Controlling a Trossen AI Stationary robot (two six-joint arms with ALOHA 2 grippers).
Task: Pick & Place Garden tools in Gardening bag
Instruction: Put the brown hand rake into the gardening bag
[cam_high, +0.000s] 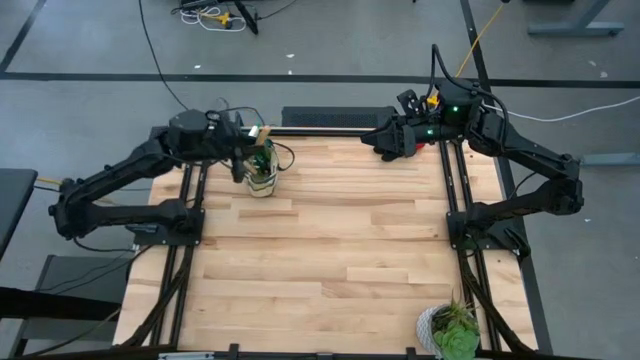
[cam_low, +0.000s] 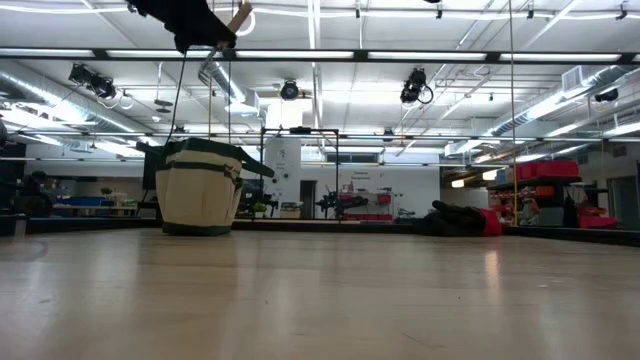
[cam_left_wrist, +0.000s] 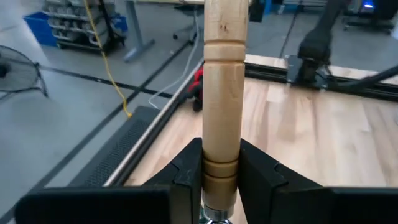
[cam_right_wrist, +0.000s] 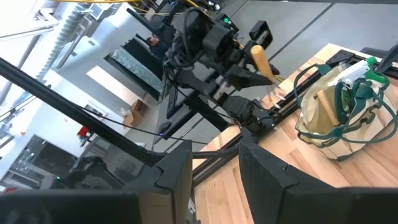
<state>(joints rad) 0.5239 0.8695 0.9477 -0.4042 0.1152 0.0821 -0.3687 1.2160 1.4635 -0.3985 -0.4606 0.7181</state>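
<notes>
The beige canvas bag (cam_high: 262, 176) stands upright on its base at the table's far left; it also shows in the low view (cam_low: 200, 190) and in the right wrist view (cam_right_wrist: 336, 121), with green and white pieces sticking out of its top. My left gripper (cam_high: 243, 150) is above the bag, shut on a wooden-handled tool (cam_left_wrist: 222, 93). Red-and-black gloves (cam_low: 462, 219) lie on the table at the far edge. My right gripper (cam_high: 383, 141) is open and empty near the far edge, right of centre; its fingers show apart in its wrist view (cam_right_wrist: 214, 177). My left gripper pinches the tool's wooden handle (cam_left_wrist: 221, 169) between its two fingers, close to the metal collar end (cam_left_wrist: 216, 216). The fingers lie across the handle. The handle's free end (cam_low: 240, 16) sticks out past the fingers, tilted upward. The tool is lifted clear, above the bag; its metal head is hidden.
A leafy plant in a grey pot (cam_high: 450, 328) stands at the table's near right corner. Dark frame rails (cam_high: 455, 190) run along the left and right sides of the wooden table (cam_high: 340, 250). The middle of the table is bare wood.
</notes>
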